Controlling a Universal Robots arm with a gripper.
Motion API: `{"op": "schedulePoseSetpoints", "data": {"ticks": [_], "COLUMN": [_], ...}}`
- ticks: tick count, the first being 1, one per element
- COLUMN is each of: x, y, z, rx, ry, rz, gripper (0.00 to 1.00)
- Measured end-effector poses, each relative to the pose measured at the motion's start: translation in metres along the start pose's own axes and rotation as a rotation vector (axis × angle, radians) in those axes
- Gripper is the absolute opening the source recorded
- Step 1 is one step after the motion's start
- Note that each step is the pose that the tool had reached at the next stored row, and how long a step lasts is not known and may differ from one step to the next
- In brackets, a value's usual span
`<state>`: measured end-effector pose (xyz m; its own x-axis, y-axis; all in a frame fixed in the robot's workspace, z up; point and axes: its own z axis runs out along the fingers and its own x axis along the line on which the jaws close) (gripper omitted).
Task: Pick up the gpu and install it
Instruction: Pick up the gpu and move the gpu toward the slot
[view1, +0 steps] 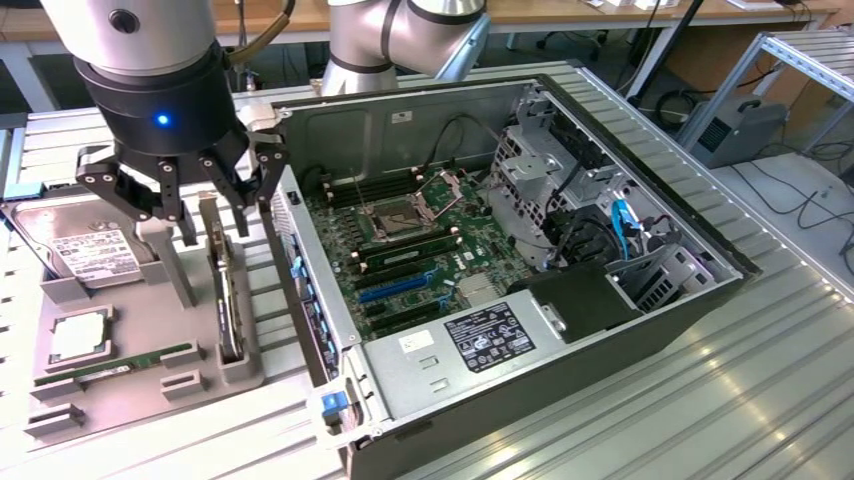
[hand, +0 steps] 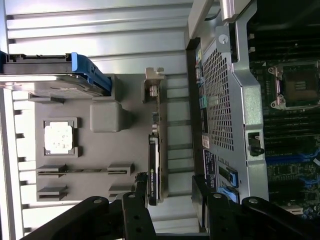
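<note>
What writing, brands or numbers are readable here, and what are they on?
No text here can be read.
White label on the hard drive: print too small.
Black label on the power supply: print and symbols too blurred.
Edge of the gpu: nothing legible.

The work surface is a table of ribbed aluminium profiles (view1: 694, 400), with the slats running lengthwise. Bright patches of overhead light reflect off the slats toward the exterior view's lower right. Behind the table, wooden desktops (view1: 561, 12) span the far side of the room. At the exterior view's right stands an aluminium-profile frame (view1: 801, 55) with a slatted top, and a grey box-shaped unit (view1: 741, 130) sits beneath it. The floor (view1: 814, 225) is pale grey, with dark cables (view1: 781, 190) lying loose across it.
</note>
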<state>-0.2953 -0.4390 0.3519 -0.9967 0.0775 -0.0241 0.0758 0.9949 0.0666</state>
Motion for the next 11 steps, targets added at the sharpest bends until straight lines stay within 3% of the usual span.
{"op": "schedulePoseSetpoints", "data": {"ticks": [11], "x": [0.0010], "y": [-0.0002], "z": [0.0025], "rx": [0.0000], "ry": [0.0000], "rz": [0.000], "gripper": [0.48]}}
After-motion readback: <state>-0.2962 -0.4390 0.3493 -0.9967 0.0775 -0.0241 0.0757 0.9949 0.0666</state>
